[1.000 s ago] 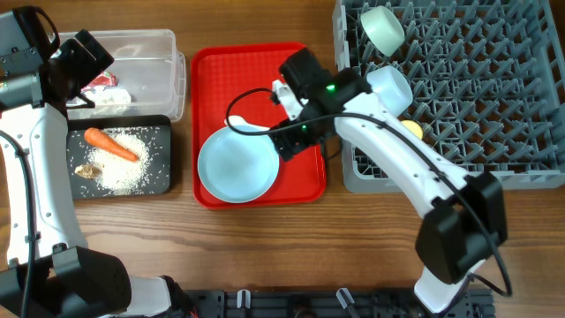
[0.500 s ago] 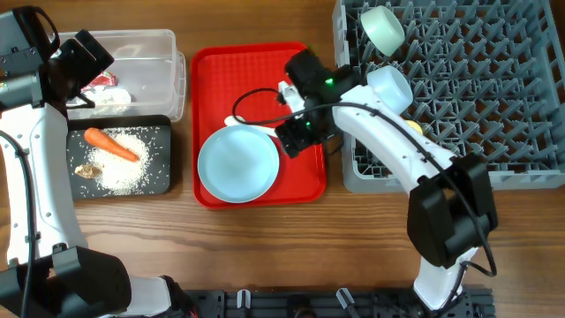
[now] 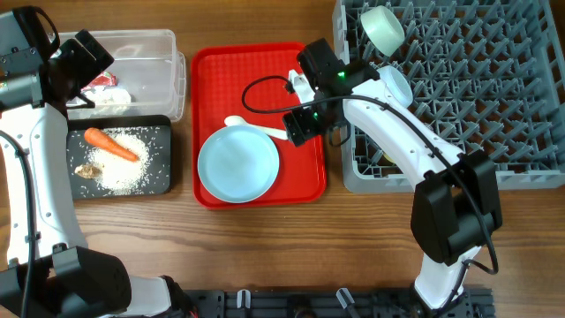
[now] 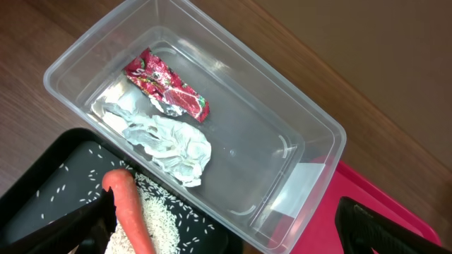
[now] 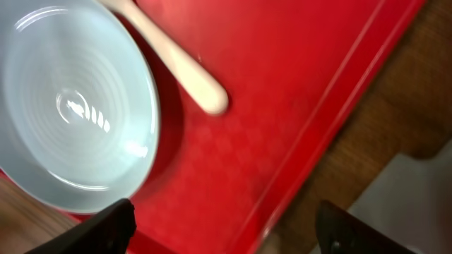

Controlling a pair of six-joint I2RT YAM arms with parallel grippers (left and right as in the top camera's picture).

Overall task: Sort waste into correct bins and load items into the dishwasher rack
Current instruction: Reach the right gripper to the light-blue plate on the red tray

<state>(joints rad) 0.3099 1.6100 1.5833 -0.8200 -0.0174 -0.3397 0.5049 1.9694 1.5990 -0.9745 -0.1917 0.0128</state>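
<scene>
Right pincer (image 5: 229, 229) drawn back off the light-blue plate (image 5: 70, 106), jaws wide, empty, white spoon (image 5: 183, 67) just ahead, left pincer (image 4: 233, 236) wide above clear tub (image 4: 247, 134), wrapper (image 4: 166, 85) print unreadable

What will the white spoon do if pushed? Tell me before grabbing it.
The white spoon looks rigid and light, so it would likely skid on the smooth red tray. Its slim handle lies flat, probably hard to pinch. It seems unlikely to roll.

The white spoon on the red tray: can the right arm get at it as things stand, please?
Probably yes: the right gripper hovers open at the handle end of the spoon; nothing covers it, though the plate lies close.
</scene>
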